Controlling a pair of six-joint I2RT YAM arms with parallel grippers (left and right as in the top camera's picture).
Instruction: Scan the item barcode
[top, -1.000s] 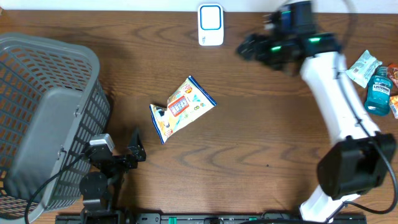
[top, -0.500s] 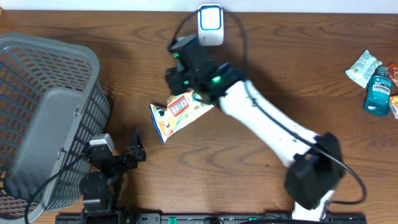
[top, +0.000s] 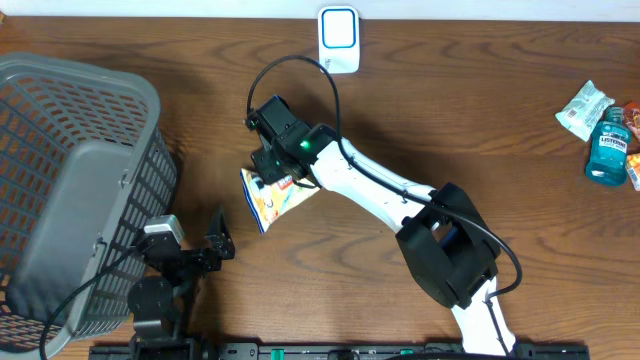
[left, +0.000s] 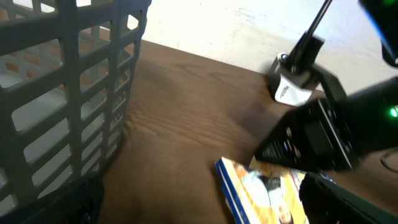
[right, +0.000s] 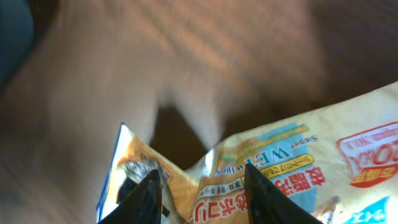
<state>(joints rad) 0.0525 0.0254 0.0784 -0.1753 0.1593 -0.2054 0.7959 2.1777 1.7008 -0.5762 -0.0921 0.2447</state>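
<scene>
The snack packet (top: 268, 198) lies near the middle of the wooden surface (top: 470, 110), well apart from the white scanner (top: 339, 40) at the far edge. The right pincer (right: 202, 193) is just above the packet's left end, its jaws narrowed but not yet around the wrapper. The left pincer (top: 222, 238) is raised beside the grey basket (top: 100, 78) with jaws spread wide and nothing between them. A blue mouthwash bottle (top: 607, 145) lies at the far right edge
</scene>
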